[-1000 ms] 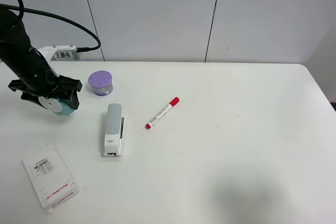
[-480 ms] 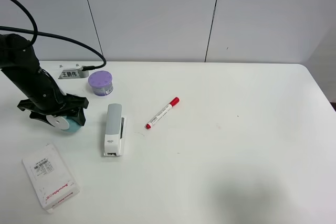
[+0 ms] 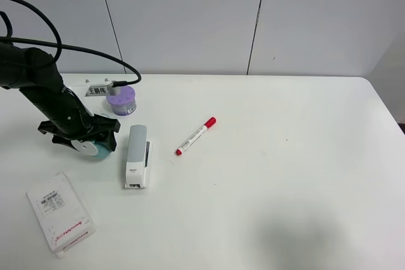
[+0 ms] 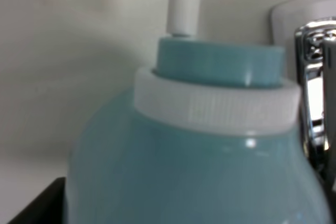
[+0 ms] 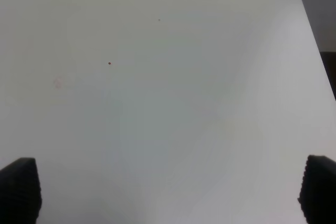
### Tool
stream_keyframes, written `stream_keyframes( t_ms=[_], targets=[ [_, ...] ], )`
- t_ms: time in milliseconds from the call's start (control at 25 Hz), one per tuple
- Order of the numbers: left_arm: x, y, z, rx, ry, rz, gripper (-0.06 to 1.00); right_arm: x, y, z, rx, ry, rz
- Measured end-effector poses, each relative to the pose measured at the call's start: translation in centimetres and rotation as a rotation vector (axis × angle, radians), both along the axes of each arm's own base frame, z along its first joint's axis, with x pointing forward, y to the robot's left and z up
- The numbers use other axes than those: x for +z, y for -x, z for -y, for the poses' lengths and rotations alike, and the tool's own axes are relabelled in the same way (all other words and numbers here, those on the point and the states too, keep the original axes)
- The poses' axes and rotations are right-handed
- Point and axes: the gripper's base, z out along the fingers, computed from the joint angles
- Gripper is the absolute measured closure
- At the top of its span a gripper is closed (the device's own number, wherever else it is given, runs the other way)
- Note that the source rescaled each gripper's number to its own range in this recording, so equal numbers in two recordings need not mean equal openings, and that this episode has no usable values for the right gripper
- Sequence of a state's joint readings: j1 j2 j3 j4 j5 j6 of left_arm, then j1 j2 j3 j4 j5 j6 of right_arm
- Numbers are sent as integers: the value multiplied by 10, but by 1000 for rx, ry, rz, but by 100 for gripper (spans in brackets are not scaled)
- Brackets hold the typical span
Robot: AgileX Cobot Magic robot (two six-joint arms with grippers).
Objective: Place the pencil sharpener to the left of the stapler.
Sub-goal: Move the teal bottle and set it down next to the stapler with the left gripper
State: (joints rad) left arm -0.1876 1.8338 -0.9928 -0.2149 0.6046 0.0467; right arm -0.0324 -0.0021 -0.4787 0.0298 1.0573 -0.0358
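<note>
Pencil sharpener (image 3: 96, 150): teal body with a white face, just left of the stapler (image 3: 137, 155), level with its far half; I cannot tell whether it touches the table (image 3: 285, 194).
Left gripper (image 3: 82, 140): pinching the pencil sharpener from both sides.
Stapler: lies lengthwise, grey top up.
Purple jar (image 3: 120, 100): just behind both.
Red marker (image 3: 195, 136): right of the stapler, apart from it.
White labelled box (image 3: 60, 213): front left, well apart.
Right gripper (image 5: 168, 190): fingers spread wide over bare table, nothing between them.
</note>
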Motion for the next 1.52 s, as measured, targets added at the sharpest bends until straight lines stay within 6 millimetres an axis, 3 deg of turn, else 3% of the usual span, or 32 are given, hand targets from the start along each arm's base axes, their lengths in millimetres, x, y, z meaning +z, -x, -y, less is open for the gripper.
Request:
stream_keyframes(
  t_ms=[920, 1520],
  targets=[
    [-26, -6, -4, -18, -43, -23, 93, 0, 0, 0, 0, 0, 0],
    [-27, -6, -4, -17, -43, -18, 93, 0, 0, 0, 0, 0, 0]
  ],
)
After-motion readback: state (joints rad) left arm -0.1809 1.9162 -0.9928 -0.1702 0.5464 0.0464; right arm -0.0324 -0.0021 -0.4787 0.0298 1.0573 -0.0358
